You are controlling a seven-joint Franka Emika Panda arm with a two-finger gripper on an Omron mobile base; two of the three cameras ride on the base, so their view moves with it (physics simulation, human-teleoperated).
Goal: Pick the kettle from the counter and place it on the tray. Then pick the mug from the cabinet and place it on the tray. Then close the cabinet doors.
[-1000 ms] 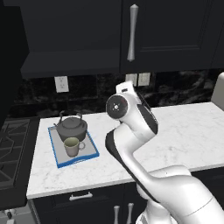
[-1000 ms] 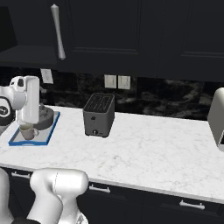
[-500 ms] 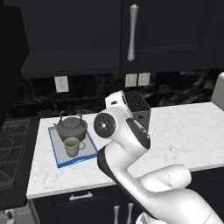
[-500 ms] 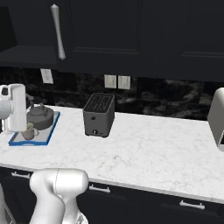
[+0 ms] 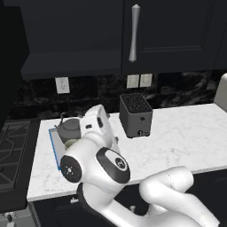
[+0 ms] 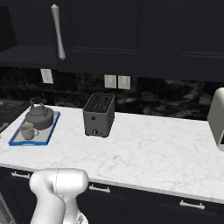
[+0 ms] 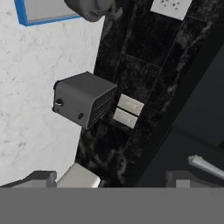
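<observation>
**Kettle and mug on tray, counter left end**

I see the white marble-look counter (image 6: 144, 148) under dark navy wall cabinets (image 6: 113, 35). A boxy dark toaster (image 6: 99, 114) stands mid-counter. The blue-rimmed grey tray (image 6: 34, 136) holds the squat dark grey kettle (image 6: 39, 116) and small beige mug (image 6: 27, 130). Pincer (image 7: 111, 179) jaws spread wide, gripping nothing.

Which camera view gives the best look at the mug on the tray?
The right base view: there the mug stands unobstructed on the tray, in front of the kettle. In the left base view the arm covers most of it, leaving a sliver. The hand view catches part of the tray and kettle.
</observation>
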